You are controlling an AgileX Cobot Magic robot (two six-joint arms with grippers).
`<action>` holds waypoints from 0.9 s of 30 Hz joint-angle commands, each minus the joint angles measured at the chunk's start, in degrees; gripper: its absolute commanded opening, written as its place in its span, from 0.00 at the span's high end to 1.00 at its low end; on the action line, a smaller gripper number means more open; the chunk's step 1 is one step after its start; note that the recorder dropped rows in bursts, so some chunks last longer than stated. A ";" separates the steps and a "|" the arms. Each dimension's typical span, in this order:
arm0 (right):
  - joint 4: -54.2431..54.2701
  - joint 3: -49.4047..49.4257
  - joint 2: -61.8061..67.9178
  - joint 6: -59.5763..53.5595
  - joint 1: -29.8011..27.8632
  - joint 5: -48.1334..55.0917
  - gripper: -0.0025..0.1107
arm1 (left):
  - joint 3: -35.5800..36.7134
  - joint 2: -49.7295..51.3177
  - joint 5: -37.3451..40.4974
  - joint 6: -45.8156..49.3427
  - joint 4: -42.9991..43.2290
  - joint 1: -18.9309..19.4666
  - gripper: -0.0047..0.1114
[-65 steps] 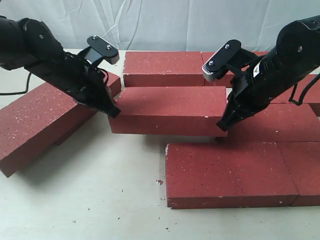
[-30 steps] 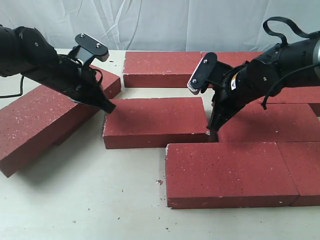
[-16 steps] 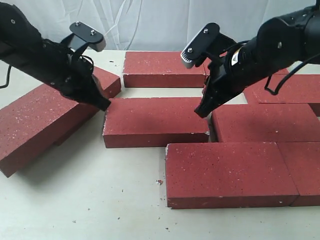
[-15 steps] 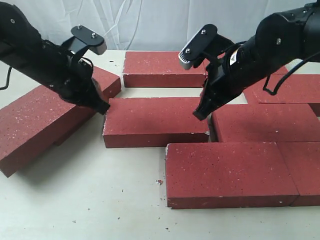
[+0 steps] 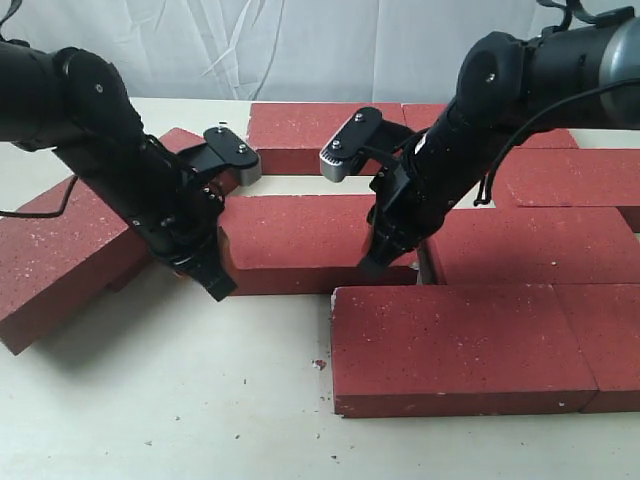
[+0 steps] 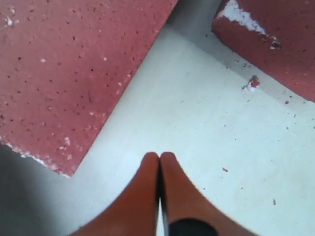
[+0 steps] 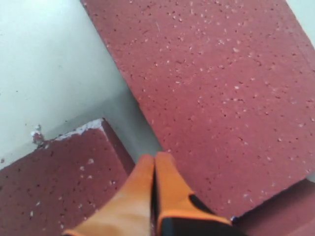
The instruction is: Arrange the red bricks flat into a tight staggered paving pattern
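Observation:
Several red bricks lie flat on the pale table. The middle brick (image 5: 300, 235) (image 6: 64, 73) (image 7: 221, 88) sits behind the front brick (image 5: 460, 345) (image 6: 275, 34) (image 7: 59, 172), with a narrow gap between them. My left gripper (image 5: 222, 290) (image 6: 159, 156) is shut and empty. Its tip is low over the table at the middle brick's front-left corner. My right gripper (image 5: 365, 265) (image 7: 155, 156) is also shut and empty, and its tip points into the gap at the middle brick's front edge. Whether either tip touches the brick is unclear.
A long brick (image 5: 60, 250) leans tilted at the left, behind my left arm. Further bricks lie at the back (image 5: 320, 135) and at the right (image 5: 530, 245). A red crumb (image 5: 318, 364) (image 6: 252, 83) lies on the table (image 5: 200, 400) by the front brick.
Both grippers have swung down and forward, from the middle brick's back corners to its front edge. The brick, held in the air 2.2 s ago, lies flat and has not visibly shifted since.

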 commanded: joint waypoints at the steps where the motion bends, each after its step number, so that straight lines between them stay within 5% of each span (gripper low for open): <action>1: 0.50 -1.63 2.85 -0.72 -0.07 1.42 0.98 | -1.36 2.34 -1.04 0.18 0.05 -0.35 0.96; 9: -0.19 -2.99 5.52 -0.72 -0.07 -0.56 0.98 | -3.70 6.95 -1.28 0.42 -0.36 -0.35 0.96; 21: -1.71 -2.99 5.52 -0.57 -0.18 -6.54 0.98 | -4.04 8.89 -15.70 0.42 -0.96 -0.35 0.96; 27: -11.90 -2.99 5.52 7.88 -0.18 -9.87 0.98 | -4.04 8.89 -15.65 0.42 -1.89 -0.35 0.96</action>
